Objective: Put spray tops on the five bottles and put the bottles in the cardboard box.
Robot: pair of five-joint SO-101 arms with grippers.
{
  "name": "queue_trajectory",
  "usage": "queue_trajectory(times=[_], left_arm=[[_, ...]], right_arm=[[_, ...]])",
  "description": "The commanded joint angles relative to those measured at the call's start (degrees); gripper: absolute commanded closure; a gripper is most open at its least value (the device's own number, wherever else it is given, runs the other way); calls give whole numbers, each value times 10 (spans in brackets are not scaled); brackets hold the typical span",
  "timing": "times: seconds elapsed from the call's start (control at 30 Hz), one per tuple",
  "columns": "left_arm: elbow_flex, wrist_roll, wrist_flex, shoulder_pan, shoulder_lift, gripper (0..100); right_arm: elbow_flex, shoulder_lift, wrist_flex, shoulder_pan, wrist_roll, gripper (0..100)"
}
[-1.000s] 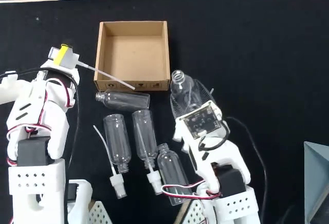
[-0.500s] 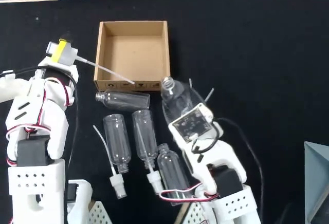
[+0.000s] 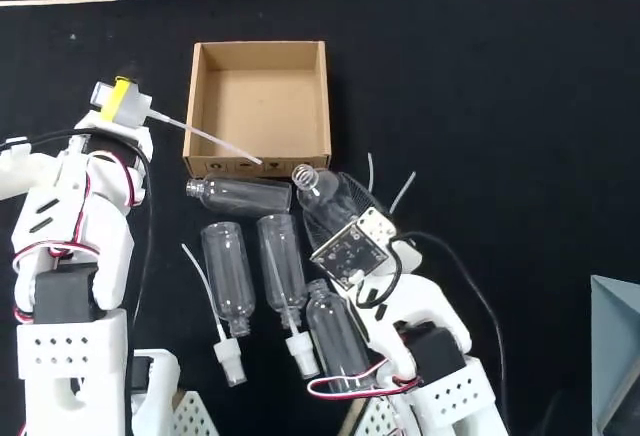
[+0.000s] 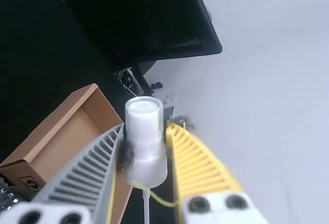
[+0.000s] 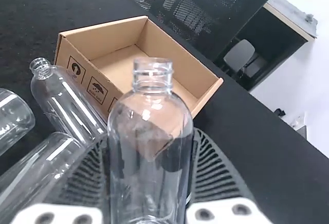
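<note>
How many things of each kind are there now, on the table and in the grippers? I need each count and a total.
Clear bottles: 5, one in the right gripper
Spray tops with the head visible: 3, one in the left gripper
Thin white tubes with hidden heads: 2
Cardboard box: 1
Total: 11

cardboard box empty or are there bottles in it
Empty: the cardboard box shows only its bare floor. The right gripper holds one uncapped bottle outside it.

Only handling symbols (image 5: 97, 87) show, printed on the cardboard box (image 5: 66, 54).
</note>
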Motion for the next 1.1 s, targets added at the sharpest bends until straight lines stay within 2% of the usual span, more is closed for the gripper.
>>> queue_trajectory(times=[0.0, 0.23, 0.57, 0.77, 1.07], left_arm=[[-7, 0, -2, 7, -13, 973], [1, -24, -4, 59, -13, 973], [2, -22, -6, 60, -13, 973], [14, -24, -6, 104, -13, 972], [21, -25, -4, 107, -13, 972]], right_arm=[[-3, -7, -12, -12, 8, 987], [-8, -7, 4, -13, 9, 985], [-8, -7, 4, -13, 9, 985], [-5, -7, 7, -48, 9, 986], [-4, -7, 7, -47, 9, 986]])
